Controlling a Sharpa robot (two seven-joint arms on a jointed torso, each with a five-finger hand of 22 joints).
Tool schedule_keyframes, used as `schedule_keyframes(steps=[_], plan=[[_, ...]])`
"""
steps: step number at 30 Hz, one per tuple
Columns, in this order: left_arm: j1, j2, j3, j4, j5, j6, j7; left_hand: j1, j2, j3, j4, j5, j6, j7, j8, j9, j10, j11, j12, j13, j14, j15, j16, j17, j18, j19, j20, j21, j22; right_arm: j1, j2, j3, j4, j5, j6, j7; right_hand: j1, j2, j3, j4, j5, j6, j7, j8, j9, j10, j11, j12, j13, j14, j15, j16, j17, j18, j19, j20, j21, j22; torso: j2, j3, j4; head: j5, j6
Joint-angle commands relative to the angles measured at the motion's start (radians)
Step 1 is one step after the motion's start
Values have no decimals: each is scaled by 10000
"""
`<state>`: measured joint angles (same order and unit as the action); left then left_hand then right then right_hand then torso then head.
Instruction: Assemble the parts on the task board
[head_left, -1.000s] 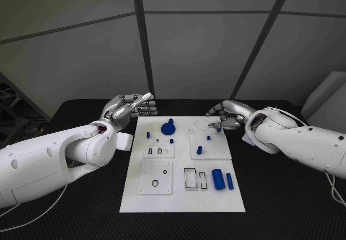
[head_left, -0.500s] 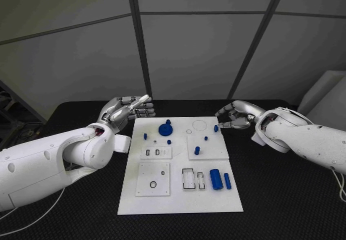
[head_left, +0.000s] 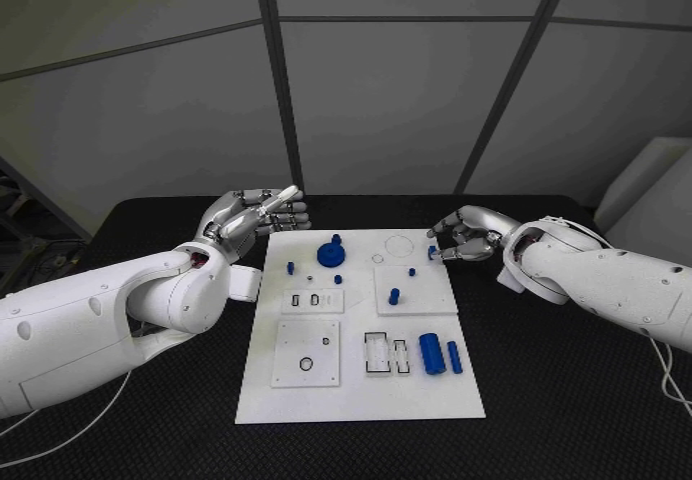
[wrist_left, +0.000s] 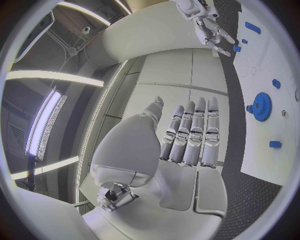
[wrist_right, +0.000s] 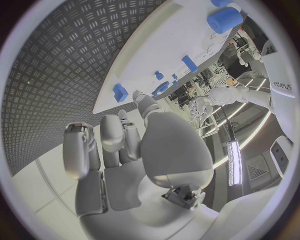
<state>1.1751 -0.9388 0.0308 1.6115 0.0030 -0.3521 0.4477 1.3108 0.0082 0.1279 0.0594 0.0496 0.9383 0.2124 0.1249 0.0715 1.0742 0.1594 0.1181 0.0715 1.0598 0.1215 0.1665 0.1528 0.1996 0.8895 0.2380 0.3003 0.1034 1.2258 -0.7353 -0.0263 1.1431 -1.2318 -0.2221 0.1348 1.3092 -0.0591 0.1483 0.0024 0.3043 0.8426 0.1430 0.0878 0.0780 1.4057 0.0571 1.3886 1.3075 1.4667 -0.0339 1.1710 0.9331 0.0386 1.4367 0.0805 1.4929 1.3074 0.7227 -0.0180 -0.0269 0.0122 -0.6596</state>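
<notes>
The task board (head_left: 361, 395) is sitting on the table (head_left: 577, 400) between the two hands. The left hand (head_left: 253, 215) is hovering just off the board's far left corner, the right hand (head_left: 464, 235) off its far right corner. The gear (head_left: 333, 254) is lying nearest the left hand, a small peg (head_left: 431, 253) is standing just beside the right hand's fingertips, and the cylinder (head_left: 433, 353) is lying well back toward the robot.

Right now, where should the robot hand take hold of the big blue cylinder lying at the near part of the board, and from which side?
Probably across the middle of the big blue cylinder, coming down from above. It lies flat on the task board, its long axis running toward the robot, so its curved sides offer opposite faces. A thinner blue rod lies close beside it, leaving little room there.
</notes>
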Motion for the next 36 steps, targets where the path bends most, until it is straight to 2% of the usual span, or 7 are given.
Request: schedule_keyframes(steps=[1,10,28,36], plan=[[9,12,7,-4,-35,128,94,18,42,-69,1,-19,18,85,-15,-12,20,48,-5,-6,63,20,-46,9,-161,73,-24,-46,-11,-46,36,1,-75,-216,333,-137,57,-69,-56,5,52,-62,-13,-41,-12,-52,-2,-42,455,59,27,16,-2,21,-31,7,-65,856,-10,3,5,-29,-47],[9,-1,7,-2,-35,120,92,20,47,-74,-1,-20,10,94,-24,-16,12,55,-15,-10,64,23,-52,11,-162,75,-23,-48,-14,-182,103,2,-241,-295,314,-201,53,-44,-66,22,40,-26,3,-29,-5,-46,14,-36,462,60,41,19,1,21,-29,20,-66,856,-18,3,11,-29,-56],[8,-27,8,1,-35,107,79,21,58,-85,-4,-19,-6,114,-44,-24,-5,69,-36,-18,67,29,-64,17,-165,80,-22,-54,-20,-211,252,3,-438,-239,23,-286,43,223,-86,160,35,394,57,138,68,74,67,78,593,59,69,30,6,7,42,70,-41,933,-16,10,3,6,-62],[8,-18,8,-8,-35,113,68,18,69,-89,-1,-19,-15,125,-54,-27,-15,78,-48,-21,69,32,-70,20,-166,82,-21,-56,-23,-213,337,4,-499,-179,-92,-335,43,246,-94,175,22,470,64,171,79,114,73,120,641,60,67,37,14,-4,78,71,-21,979,-16,17,-1,16,-87]])
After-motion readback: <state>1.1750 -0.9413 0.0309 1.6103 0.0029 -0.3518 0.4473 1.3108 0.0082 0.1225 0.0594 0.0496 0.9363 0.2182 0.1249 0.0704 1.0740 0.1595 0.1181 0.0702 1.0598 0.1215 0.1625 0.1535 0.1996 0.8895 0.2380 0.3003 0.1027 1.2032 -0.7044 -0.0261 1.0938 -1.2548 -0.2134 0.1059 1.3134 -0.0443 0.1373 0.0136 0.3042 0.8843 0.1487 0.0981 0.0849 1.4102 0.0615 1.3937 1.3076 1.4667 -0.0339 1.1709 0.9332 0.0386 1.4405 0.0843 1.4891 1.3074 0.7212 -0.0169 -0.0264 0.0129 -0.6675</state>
